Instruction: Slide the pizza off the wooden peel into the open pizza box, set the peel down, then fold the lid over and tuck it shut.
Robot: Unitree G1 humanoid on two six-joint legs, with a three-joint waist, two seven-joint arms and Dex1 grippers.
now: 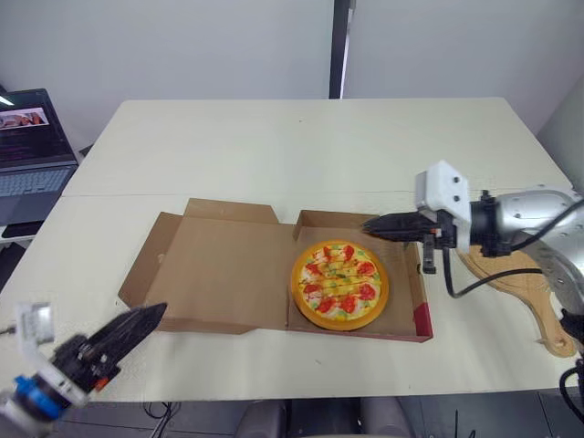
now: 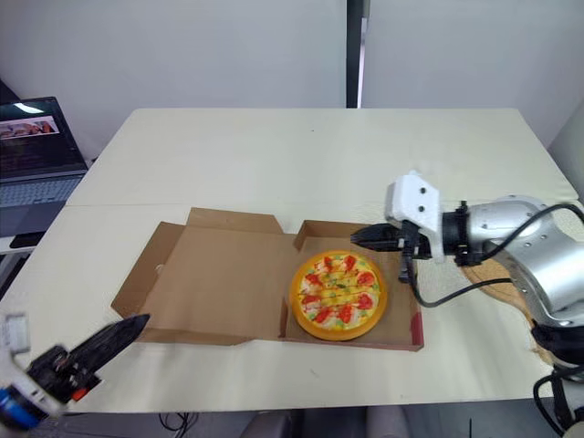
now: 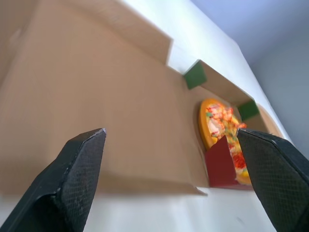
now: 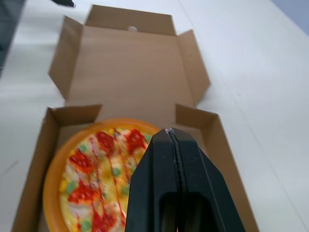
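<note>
Right jaws closed tight, empty, over pizza box [image 1: 330,219] rim; left jaws spread wide, empty, near lid [image 1: 219,265]

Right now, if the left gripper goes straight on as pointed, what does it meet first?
Probably the pizza box's open lid, lying flat ahead of the left gripper; height unclear, so it might skim over.

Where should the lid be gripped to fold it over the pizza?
Take the lid by its outer flap, the edge farthest from the hinge, coming from the robot's left with the open left claw. The lid lies flat on the table, but that flap tilts up, likely offering a pinchable edge.
</note>
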